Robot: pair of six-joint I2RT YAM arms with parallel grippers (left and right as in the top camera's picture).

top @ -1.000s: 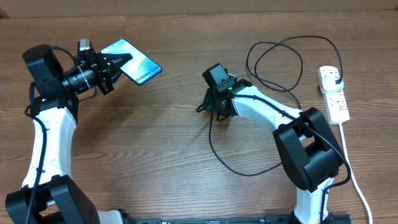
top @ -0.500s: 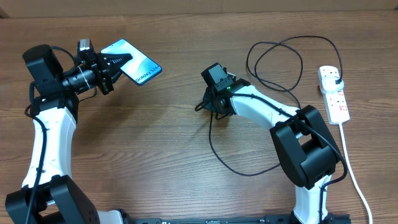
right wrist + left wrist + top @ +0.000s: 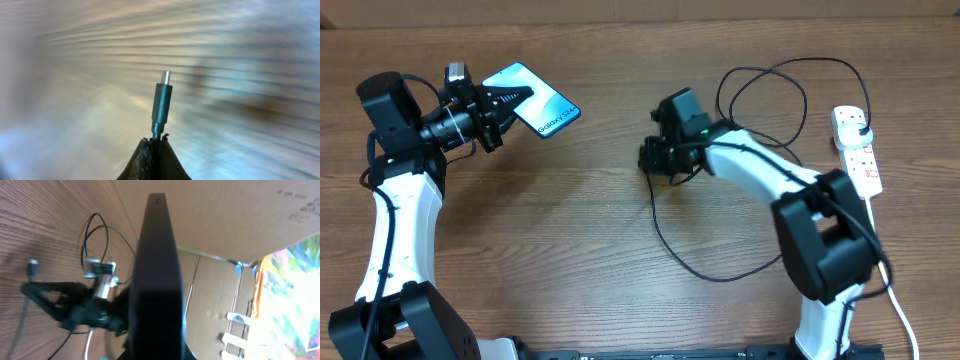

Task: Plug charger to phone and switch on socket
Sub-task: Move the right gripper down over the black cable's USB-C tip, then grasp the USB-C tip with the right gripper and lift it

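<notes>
My left gripper (image 3: 503,103) is shut on the phone (image 3: 538,101) and holds it tilted above the table at the far left, its cyan screen lit. In the left wrist view the phone (image 3: 156,280) shows edge-on as a dark slab. My right gripper (image 3: 654,158) is near the table's middle, shut on the charger (image 3: 672,248) just behind its connector tip (image 3: 162,102), which sticks out ahead of the fingers (image 3: 155,144). The tip also shows in the left wrist view (image 3: 33,268). The black cable loops toward the socket (image 3: 859,156) at the far right, its plug (image 3: 860,124) seated in it.
The socket's thick white cord (image 3: 886,280) runs down the right edge of the table. A cardboard wall (image 3: 240,220) stands behind the table. A stretch of bare wood lies between the phone and my right gripper.
My right gripper has moved a little toward the far side and turned, carrying the connector tip with it. The left arm and the phone have not moved.
</notes>
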